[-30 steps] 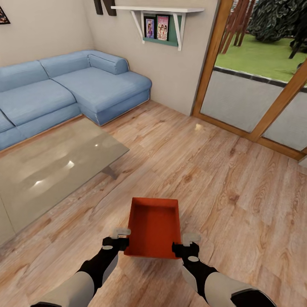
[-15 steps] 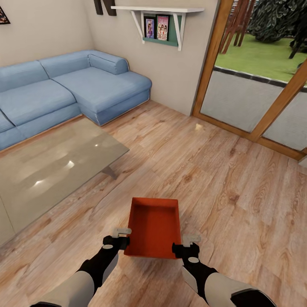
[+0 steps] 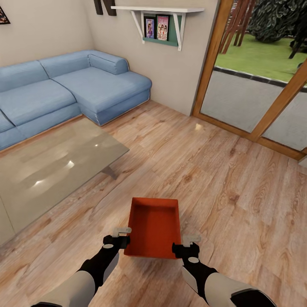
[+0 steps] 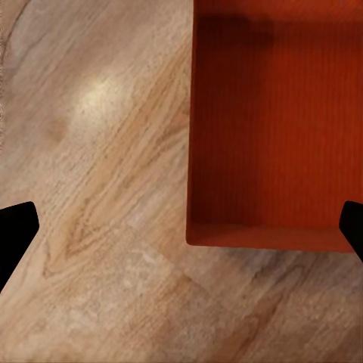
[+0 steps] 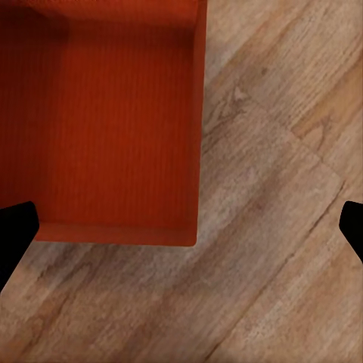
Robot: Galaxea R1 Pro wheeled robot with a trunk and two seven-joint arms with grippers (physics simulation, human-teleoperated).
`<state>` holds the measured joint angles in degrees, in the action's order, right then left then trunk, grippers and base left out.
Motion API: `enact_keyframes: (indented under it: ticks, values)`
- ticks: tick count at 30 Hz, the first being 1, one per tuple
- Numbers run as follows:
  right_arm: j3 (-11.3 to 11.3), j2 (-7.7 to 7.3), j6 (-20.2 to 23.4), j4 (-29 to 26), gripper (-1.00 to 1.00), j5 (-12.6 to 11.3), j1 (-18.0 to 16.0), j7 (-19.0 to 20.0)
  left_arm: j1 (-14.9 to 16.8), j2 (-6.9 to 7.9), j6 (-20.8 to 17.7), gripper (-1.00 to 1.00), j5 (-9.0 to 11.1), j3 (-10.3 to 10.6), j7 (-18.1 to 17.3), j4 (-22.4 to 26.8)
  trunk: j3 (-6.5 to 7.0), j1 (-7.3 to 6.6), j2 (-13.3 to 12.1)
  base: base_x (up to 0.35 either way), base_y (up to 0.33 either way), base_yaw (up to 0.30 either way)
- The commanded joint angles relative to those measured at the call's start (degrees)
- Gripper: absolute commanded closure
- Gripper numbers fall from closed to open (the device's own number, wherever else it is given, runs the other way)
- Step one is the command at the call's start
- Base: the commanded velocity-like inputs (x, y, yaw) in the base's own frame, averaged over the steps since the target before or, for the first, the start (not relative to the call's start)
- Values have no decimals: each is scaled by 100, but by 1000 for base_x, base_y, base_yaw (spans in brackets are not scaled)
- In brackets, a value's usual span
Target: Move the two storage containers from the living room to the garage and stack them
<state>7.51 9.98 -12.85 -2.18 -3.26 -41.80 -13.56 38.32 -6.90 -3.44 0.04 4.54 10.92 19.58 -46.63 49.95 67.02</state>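
Flooring (image 3: 221, 179) is light wood plank across the whole living room. Blue sectional sofa (image 3: 64, 89) sits in the far corner, with the glass-topped coffee table (image 3: 51, 170) in front of it and wood-framed glass doors (image 3: 256, 85) off to the right. One red-orange storage container (image 3: 154, 227) sits open side up between both arms, near the robot. Left gripper (image 3: 121, 236) and right gripper (image 3: 190, 244) flank its near corners, both spread wide, each straddling a side wall without clamping it.
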Motion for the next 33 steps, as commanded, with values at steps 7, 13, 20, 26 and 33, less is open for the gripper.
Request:
enact_keyframes:
  ticks: [7,13,20,26,33]
  values:
    - [49,1,-16,7,-100,-42,-4,-24,0,9,-36,-100,5,57,50,10,-3,0,2,172,0,0]
    - [47,1,-16,7,-100,-47,-6,-27,0,1,-34,-100,6,41,50,10,-3,0,2,55,0,0]
    - [44,1,-16,7,-100,-48,-8,-32,0,-4,-34,-100,11,38,50,10,-3,0,2,4,0,0]
    - [39,1,-16,4,-100,-55,-7,-32,-2,-17,-34,-100,17,38,50,10,-3,0,2,0,0,0]
    - [24,-12,-22,-2,-100,-69,-12,-32,0,-76,-42,-100,32,30,66,3,-3,0,2,0,0,0]
